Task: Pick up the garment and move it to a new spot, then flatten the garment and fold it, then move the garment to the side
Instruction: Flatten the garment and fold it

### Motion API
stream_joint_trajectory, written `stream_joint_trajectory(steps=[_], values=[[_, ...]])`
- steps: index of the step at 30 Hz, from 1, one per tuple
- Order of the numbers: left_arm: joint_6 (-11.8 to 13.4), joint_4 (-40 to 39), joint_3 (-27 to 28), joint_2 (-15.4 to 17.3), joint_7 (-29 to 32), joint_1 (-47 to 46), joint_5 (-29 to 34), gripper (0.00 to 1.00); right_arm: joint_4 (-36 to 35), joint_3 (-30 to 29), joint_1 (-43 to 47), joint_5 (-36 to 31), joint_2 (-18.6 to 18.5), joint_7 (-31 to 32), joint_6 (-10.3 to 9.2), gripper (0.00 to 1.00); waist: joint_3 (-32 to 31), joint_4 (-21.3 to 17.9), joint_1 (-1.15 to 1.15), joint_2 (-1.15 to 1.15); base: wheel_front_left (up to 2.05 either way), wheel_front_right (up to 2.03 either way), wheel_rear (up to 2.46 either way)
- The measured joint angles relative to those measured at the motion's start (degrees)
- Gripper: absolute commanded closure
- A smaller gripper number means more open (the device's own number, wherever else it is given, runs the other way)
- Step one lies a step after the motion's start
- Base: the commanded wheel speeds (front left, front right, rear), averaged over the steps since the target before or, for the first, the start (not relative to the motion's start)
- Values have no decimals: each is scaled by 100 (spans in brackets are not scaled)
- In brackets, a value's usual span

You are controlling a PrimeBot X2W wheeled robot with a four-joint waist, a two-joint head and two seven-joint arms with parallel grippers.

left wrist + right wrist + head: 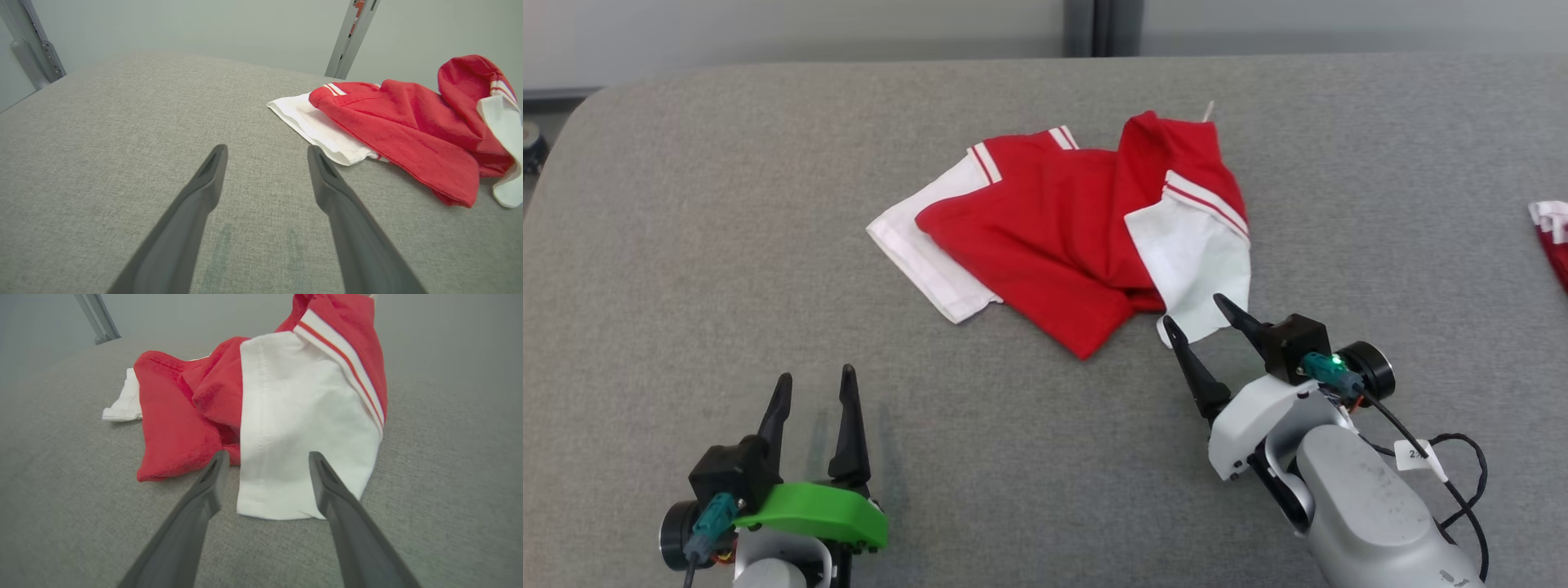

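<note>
A crumpled red garment (1054,237) with white sleeves and striped trim lies in the middle of the grey table (686,245). My right gripper (1196,314) is open, its two dark fingers straddling the near edge of the white sleeve (294,428), with the right finger over the cloth. In the right wrist view the garment (184,408) spreads just ahead of that gripper (265,457). My left gripper (814,378) stands open near the front left, well short of the garment (408,126), with bare table between its fingers (208,179).
Another red and white piece of cloth (1553,237) lies at the table's right edge. A black cable (1462,482) trails from my right arm. A grey post (351,36) and a pale wall rise behind the far edge.
</note>
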Motion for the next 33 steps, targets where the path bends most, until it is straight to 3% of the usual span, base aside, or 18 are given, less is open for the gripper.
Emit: stream_joint_trajectory(steps=[5, 6, 7, 11, 17, 22, 28, 33], values=[[25, 15, -59, 2, 0, -127, -102, 0, 827, -34, -248, -10, -1, -14, 0, 1, 358, 372, 0, 0, 0, 0, 0], [25, 43, -56, 2, 0, -138, -157, 0, 918, -22, -287, 89, -2, -49, 0, 65, 412, 426, 0, 0, 0, 0, 0], [25, 79, -51, 3, 0, -138, -215, 0, 987, -29, -344, 136, -3, -59, -1, 100, 466, 473, 0, 0, 0, 0, 0], [24, 90, -1, 2, 0, -175, -220, 0, 869, -353, -478, 148, -15, -49, -2, 100, 619, 572, 0, 0, 0, 0, 0], [22, 41, -21, 1, 0, -231, -207, 0, -416, -1079, -408, -252, -142, 4, -1, 100, 489, 566, 0, 0, 0, 0, 0], [22, 67, -60, 0, 0, -60, -211, 0, -1238, -1204, -639, -337, -458, 5, -1, 100, 190, 486, 0, 0, 0, 0, 0], [22, 94, -141, 0, 0, 112, -243, 0, -1702, -909, -1302, -118, -756, 5, -1, 100, -198, 410, 0, 0, 0, 0, 0], [22, 112, -176, 0, 0, 231, -281, 0, -1773, -105, -2182, -33, -790, 5, -1, 100, -415, 450, 0, 0, 0, 0, 0]])
